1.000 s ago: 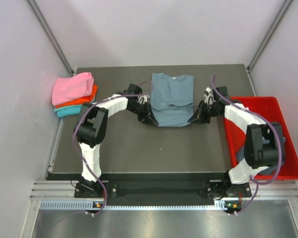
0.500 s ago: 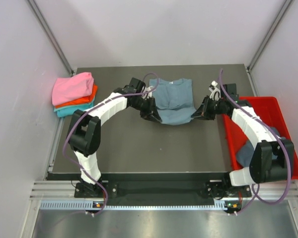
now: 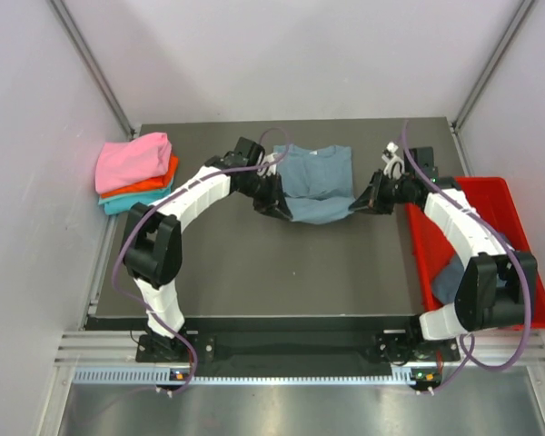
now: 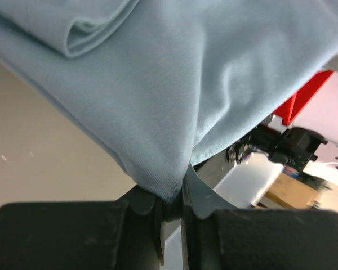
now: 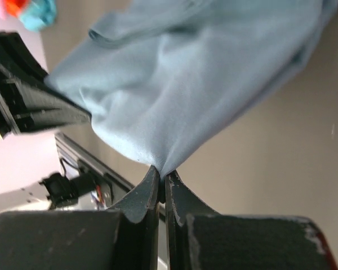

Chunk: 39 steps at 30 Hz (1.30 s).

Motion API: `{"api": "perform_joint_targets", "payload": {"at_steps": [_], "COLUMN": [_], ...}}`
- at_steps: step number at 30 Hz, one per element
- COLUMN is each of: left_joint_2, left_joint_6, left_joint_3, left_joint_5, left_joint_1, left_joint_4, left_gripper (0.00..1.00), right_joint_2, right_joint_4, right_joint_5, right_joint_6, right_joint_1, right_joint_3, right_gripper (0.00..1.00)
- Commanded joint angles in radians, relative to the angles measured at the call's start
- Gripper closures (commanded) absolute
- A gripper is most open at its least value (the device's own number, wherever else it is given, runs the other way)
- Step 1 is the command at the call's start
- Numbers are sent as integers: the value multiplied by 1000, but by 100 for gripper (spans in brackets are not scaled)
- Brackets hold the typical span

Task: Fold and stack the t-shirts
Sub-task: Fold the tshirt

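A soft slate blue-grey cotton t-shirt lay at the far middle of the flat dark grey counter, w/ its neck end at the back. The left tool was clamped on the t-shirt's near left corner, w/ a little bunch of cloth squeezed btw its 2 black fingers. The right tool was pinched tight on the near right corner, & the cloth there was pulled to a point btw the tips. Both tools held the near edge up off the counter, so the cloth hung btw them & sagged w/ soft wrinkles in the middle. The back part of the t-shirt rested flat on the counter. In the left wrist view, a rolled fold of cloth showed near the top. At the far left of the counter sat a pile of folded shirts: a pink shirt on top, an orange shirt under it & a teal shirt at the bottom. A shallow red plastic tray sat just beside the counter's right edge. Another blue-grey shirt lay bunched in the tray, partly hidden by the right arm.
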<state>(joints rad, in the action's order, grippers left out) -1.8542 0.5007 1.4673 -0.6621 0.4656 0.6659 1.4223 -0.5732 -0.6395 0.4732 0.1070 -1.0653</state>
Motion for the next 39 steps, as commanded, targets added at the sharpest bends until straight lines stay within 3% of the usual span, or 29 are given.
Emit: {"api": "perform_joint_targets", "payload": {"at_steps": [1,6,14,18,32,39], "left_joint_2": [56,44,41,47,-120,-116], "left_joint_6": [-66,-80,-73,-80,-143,-163], "left_joint_3": [145,163,42,30,330,294], "left_joint_5": [48,47,-5,-1,53,148], "left_joint_1": [-4,-5,-5,-12,-56,-56], "left_joint_4": [11,35,58,61,86,57], "left_gripper": [100,100,100,100,100,100], "right_joint_2": [46,104,23,-11,162,236], "right_joint_4": [41,38,10,-10,134,154], "right_joint_5": [-26,-26,-9,-5,6,29], "right_joint_6": [1,-1,-24,-39,8,-10], "right_joint_1": [-18,-16,-6,-6,-4,-7], "right_joint_3": [-174,-246,-53,-38,-206,-274], "right_gripper": [100,100,100,100,100,100]}}
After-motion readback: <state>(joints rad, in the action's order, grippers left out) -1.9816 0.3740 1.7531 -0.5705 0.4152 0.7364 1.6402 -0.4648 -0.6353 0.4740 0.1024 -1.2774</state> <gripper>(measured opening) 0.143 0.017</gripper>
